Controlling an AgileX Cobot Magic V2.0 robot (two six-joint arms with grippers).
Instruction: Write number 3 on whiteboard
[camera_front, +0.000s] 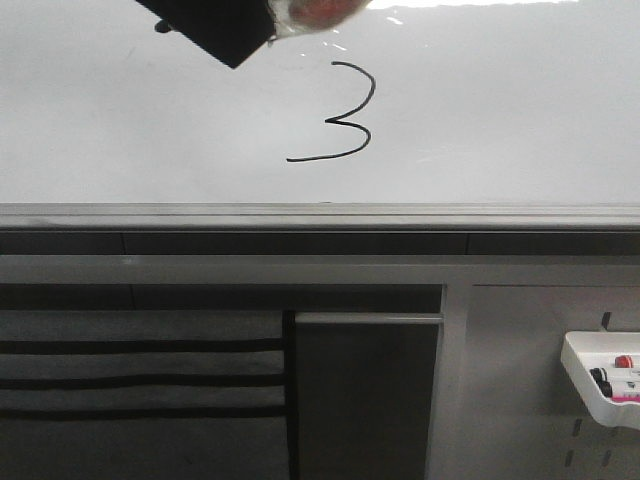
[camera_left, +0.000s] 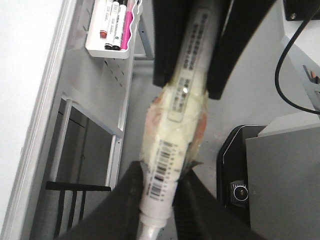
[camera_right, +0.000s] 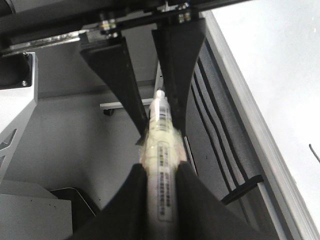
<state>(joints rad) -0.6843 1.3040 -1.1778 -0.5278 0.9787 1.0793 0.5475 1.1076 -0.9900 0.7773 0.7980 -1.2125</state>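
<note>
A thin black number 3 (camera_front: 345, 115) with a long lower tail is drawn on the glossy whiteboard (camera_front: 500, 110). Both grippers hold one white marker wrapped in yellowish tape (camera_left: 180, 115), away from the board. My left gripper (camera_left: 160, 192) is shut on the marker near its white end. My right gripper (camera_right: 161, 192) is shut on the marker's (camera_right: 160, 150) other end. In the front view a black arm part (camera_front: 215, 25) and the taped marker (camera_front: 300, 15) show at the top, up and left of the 3. The board also shows in the left wrist view (camera_left: 20, 75) and the right wrist view (camera_right: 280, 60).
The board's grey metal rail (camera_front: 320, 215) runs below the 3. A small white marker tray (camera_front: 600, 380) with several markers hangs at the lower right, also seen in the left wrist view (camera_left: 112, 30). A black slatted frame (camera_front: 140, 370) stands below the rail.
</note>
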